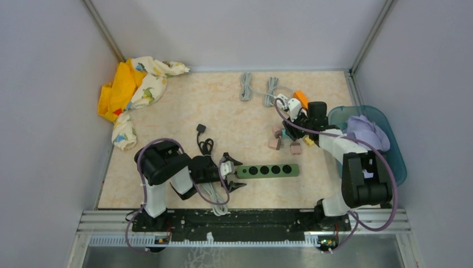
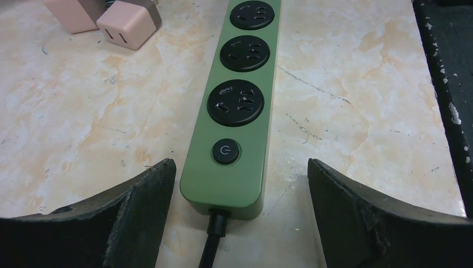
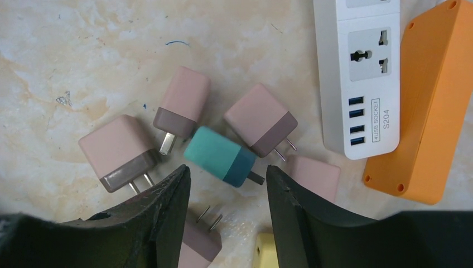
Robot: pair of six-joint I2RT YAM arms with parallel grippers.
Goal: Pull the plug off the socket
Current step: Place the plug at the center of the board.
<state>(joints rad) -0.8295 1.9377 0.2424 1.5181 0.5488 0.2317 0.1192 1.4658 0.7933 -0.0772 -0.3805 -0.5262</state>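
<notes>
The green power strip (image 1: 268, 170) (image 2: 234, 111) lies flat near the front of the table, and the round black sockets that show on it hold no plug. My left gripper (image 1: 233, 172) (image 2: 240, 165) is open, one finger on each side of the strip's switch end, touching nothing. A teal plug (image 3: 220, 155) (image 1: 285, 134) lies loose on the table among several pink plugs (image 3: 117, 151). My right gripper (image 3: 227, 173) (image 1: 295, 129) hangs just over the teal plug, jaws apart with nothing between them.
A white socket strip (image 3: 362, 78) and an orange one (image 3: 429, 106) lie beside the plugs. A blue bin (image 1: 390, 145) with purple cloth stands at the right. Patterned yellow cloth (image 1: 131, 89) is at back left, grey cables (image 1: 245, 86) at the back, a black cord (image 1: 205, 142) mid-table.
</notes>
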